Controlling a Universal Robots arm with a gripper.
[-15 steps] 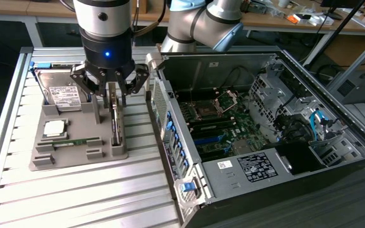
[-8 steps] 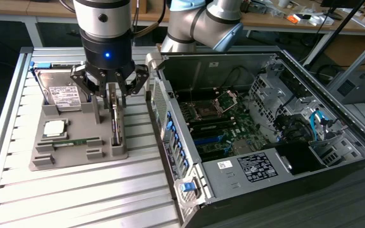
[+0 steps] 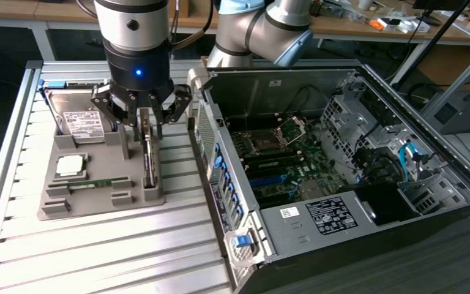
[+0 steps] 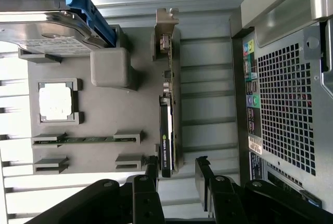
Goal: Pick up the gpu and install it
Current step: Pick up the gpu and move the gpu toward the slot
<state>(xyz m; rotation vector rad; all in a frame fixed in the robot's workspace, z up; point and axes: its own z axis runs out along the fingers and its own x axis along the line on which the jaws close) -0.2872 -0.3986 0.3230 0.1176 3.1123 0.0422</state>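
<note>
gpu (image 4: pixel 168 125) on edge in grey tray (image 4: pixel 104 112), tool (image 4: pixel 177 164) spread astride

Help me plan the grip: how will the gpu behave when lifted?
Probably stiff: the gpu is a flat board with a metal bracket. Likely tippy: it stands on its thin edge in the tray. Possibly fragile: bare circuitry shows.

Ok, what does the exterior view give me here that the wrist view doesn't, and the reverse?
Exterior view adds the inside of the open computer case, with its motherboard, and the arm above the tray. Wrist view adds a more face-on look at the case's perforated rear panel and the gpu edge lined up between the fingers of the open gripper. Shared: the grey tray holding the hard drive, processor, memory stick and the gpu standing on edge, with the gripper over it.
</note>
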